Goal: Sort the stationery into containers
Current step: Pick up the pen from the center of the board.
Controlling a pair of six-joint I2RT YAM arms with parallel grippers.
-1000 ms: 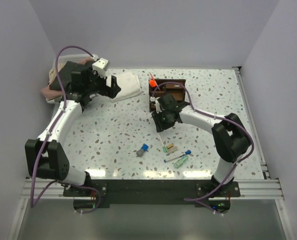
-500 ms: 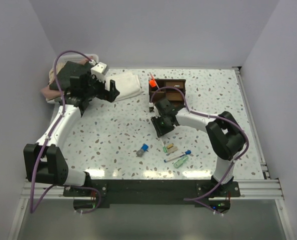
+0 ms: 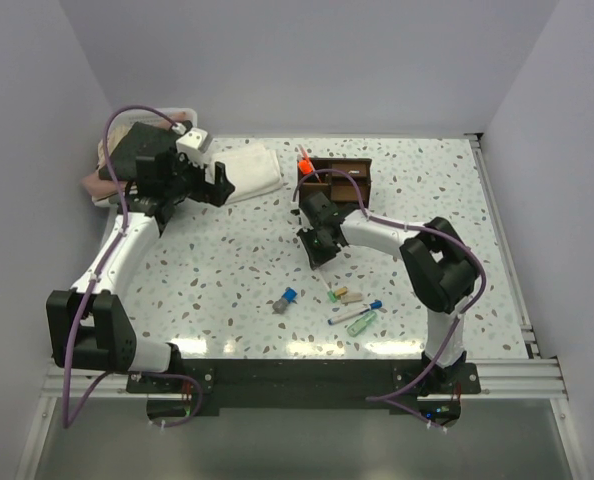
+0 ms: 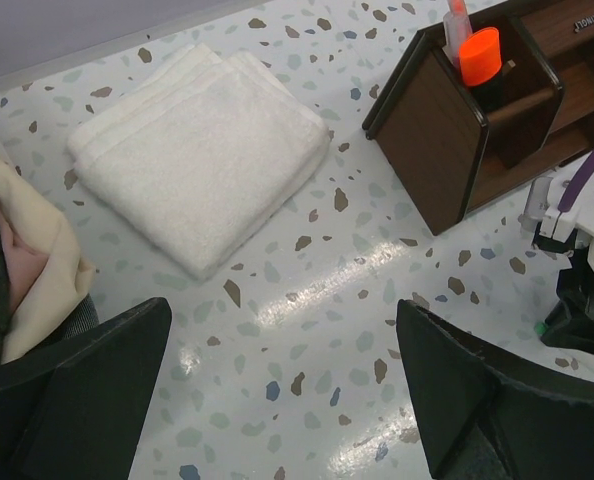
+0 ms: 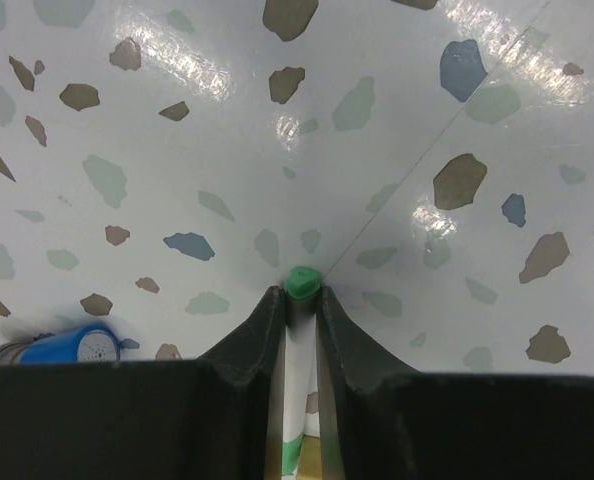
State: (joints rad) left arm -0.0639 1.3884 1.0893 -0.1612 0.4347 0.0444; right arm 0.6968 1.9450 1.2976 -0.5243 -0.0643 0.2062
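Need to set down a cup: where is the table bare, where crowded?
Bare: right of the dark brown wooden organiser, and between the folded white towel and blue-capped marker. Crowded: the small pens beside that marker.

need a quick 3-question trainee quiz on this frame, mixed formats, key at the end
1. True or false: the left gripper is open and holds nothing.
2. The right gripper is pinching: A) green-tipped white pen B) blue-capped marker C) red pen
3. Which orange item stands in the wooden organiser?
Key: 1 true; 2 A; 3 the orange highlighter.
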